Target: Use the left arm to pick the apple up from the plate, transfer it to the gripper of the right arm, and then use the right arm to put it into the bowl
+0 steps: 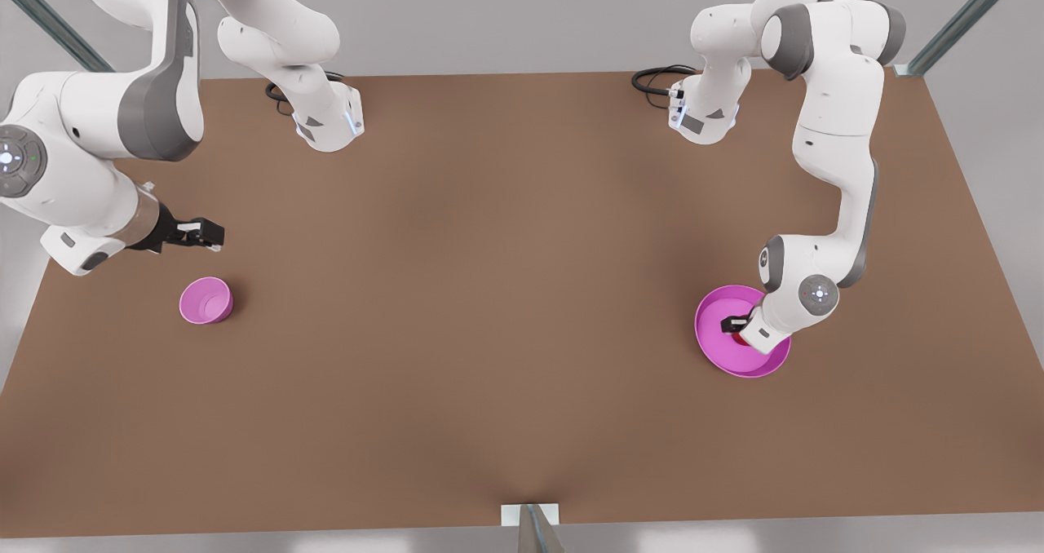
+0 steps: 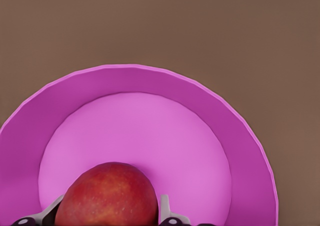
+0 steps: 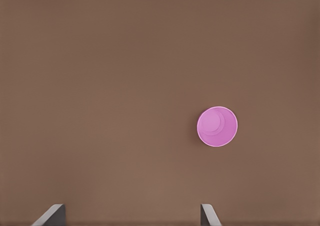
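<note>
A: Where is the apple (image 2: 106,195)?
B: On the plate (image 2: 210,105), between the left gripper (image 2: 107,217) fingers, grasped. It is round; its pointing is unclear.
A: The right gripper (image 3: 132,213)?
B: Released, waiting above the table (image 1: 506,292), bowl (image 3: 217,126) just beyond.

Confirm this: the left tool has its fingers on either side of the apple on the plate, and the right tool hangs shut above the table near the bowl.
One error: the right tool is open, not shut; the right wrist view shows its fingers wide apart. The rest holds: the left tool flanks the apple on the plate, and the bowl lies near the right tool.
</note>
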